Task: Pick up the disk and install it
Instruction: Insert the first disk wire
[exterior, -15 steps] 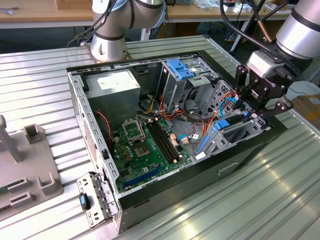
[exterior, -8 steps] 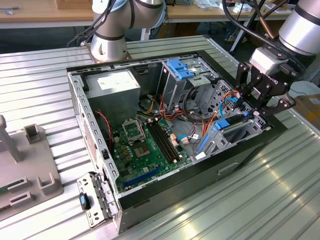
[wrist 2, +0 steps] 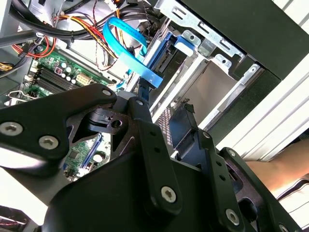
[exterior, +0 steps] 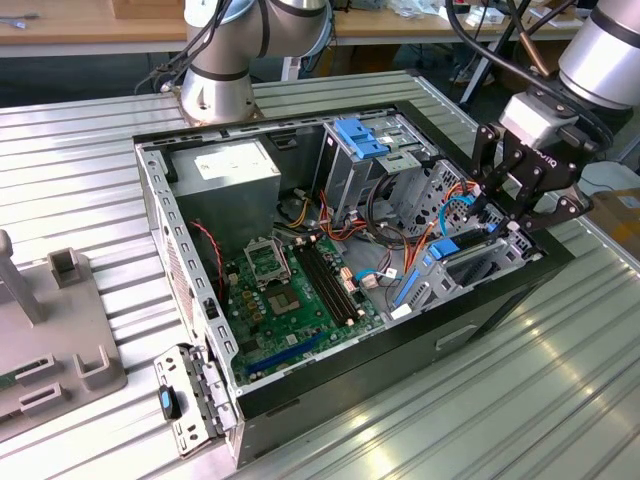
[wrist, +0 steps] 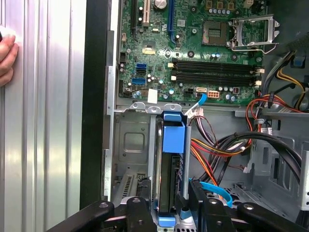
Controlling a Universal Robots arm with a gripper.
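The end effector (wrist: 168, 213) was clamped on the disk (wrist: 171, 174), one finger against each broad face, so the drive stood on edge, in line with the narrow metal bay (wrist: 130, 145) by the wall of the computer case (wrist: 96, 96). The disk seemed seated in that bay, its blue carrier tab (wrist: 174, 133) toward the motherboard (wrist: 193, 48), with the bundled cables (wrist: 217, 145) just beside it but clear of the slot. A person's hand (wrist: 6, 53) rested on the ribbed tabletop (wrist: 48, 121), well apart
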